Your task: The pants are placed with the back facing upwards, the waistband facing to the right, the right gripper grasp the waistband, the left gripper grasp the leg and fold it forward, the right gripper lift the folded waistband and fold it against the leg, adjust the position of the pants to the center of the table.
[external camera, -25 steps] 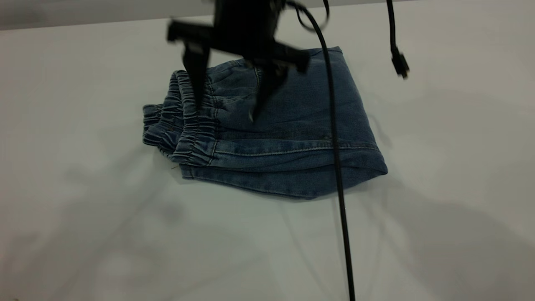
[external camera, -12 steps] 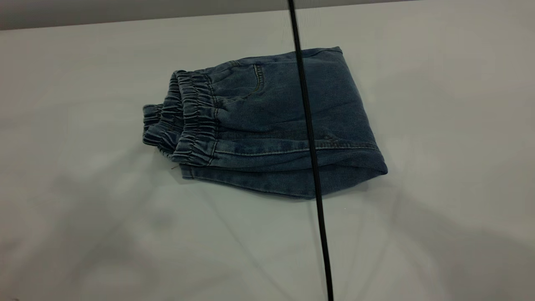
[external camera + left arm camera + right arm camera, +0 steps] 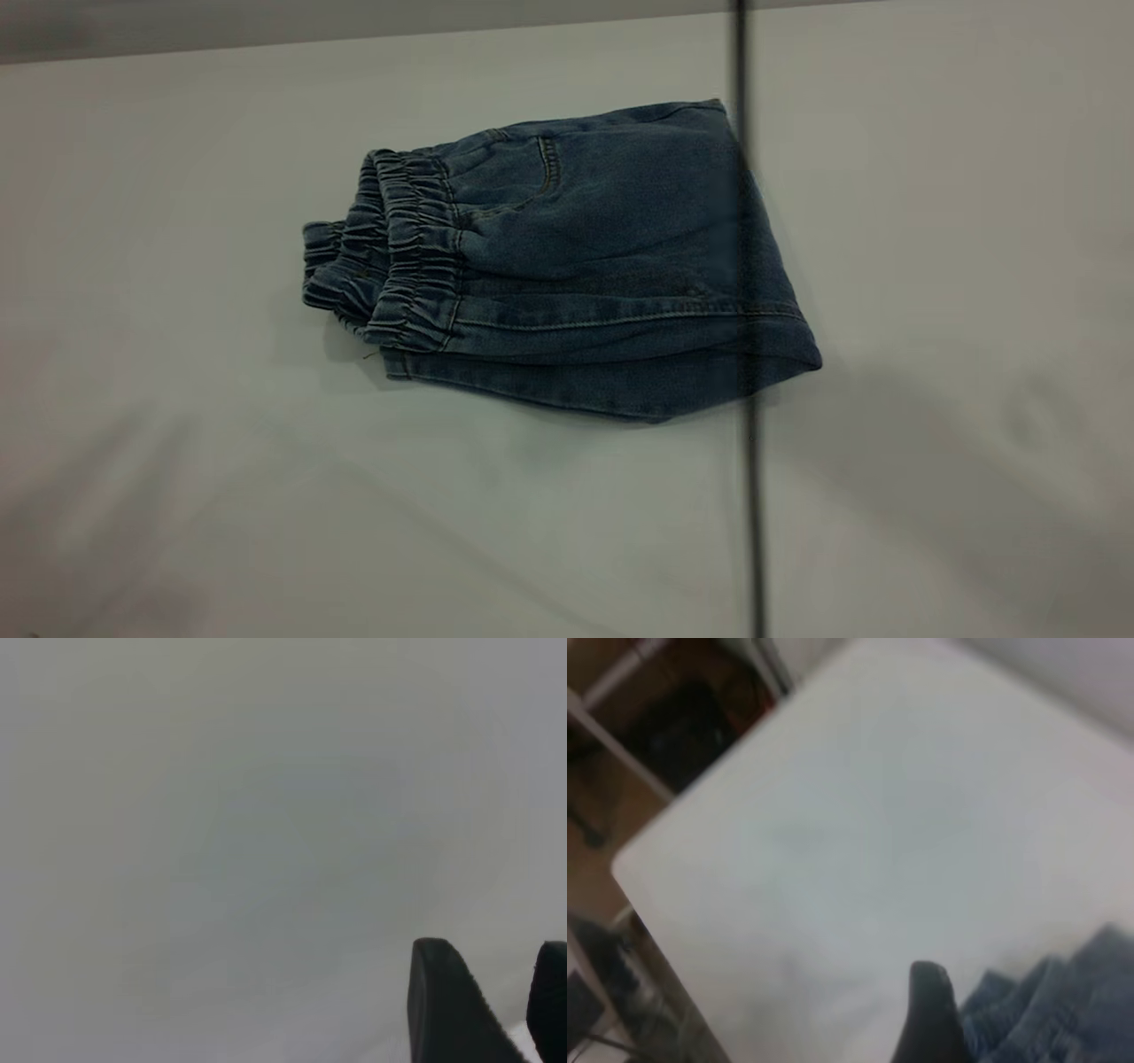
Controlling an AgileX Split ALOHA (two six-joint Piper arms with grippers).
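Observation:
The pants (image 3: 602, 257) lie folded into a compact blue denim bundle on the table (image 3: 177, 496), a little behind its middle. The gathered waistband (image 3: 412, 252) is on top at the bundle's left end. The printed leg is hidden in the fold. Neither gripper appears in the exterior view. My left gripper (image 3: 496, 948) hangs open over bare table with nothing between its fingers. One black finger (image 3: 930, 1014) of my right gripper shows beside ruffled denim (image 3: 1063, 1010), apart from it and holding nothing; its other finger is out of the picture.
A black cable (image 3: 749, 496) hangs blurred from top to bottom in front of the pants' right end. The right wrist view shows a table corner (image 3: 629, 868), with floor and dark furniture (image 3: 682, 726) beyond it.
The open black gripper that hung over the waistband a second ago has risen out of the exterior view. The hanging cable has swung to the right. The pants have not moved.

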